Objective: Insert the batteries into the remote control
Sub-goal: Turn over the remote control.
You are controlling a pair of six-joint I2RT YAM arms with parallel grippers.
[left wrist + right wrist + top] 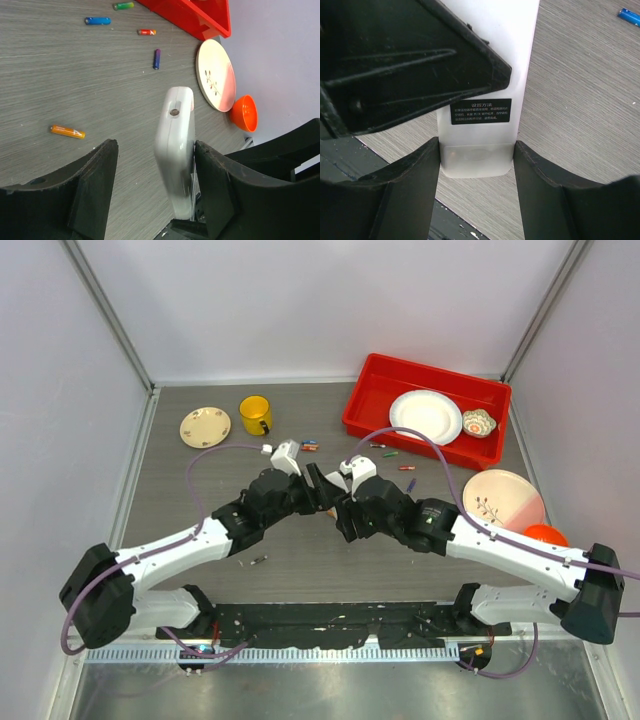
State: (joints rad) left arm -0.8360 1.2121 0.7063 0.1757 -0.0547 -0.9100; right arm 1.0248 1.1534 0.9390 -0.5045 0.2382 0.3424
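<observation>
Two white-shelled arms here, the left arm (170,552) and the right arm (515,548), each with chunky black joints and a black base block (95,598). Purple cables (193,468) loop along both, and up close the left gripper (155,145) shows matte black, wedge-shaped fingers (92,192).

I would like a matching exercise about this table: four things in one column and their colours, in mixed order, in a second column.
Things:
1. mug
2. tray
3. small bowl by the right arm
4. back of the remote control

Colours:
a. white
b. yellow
c. orange
d. red

Pairs: 1-b, 2-d, 3-c, 4-a.
</observation>
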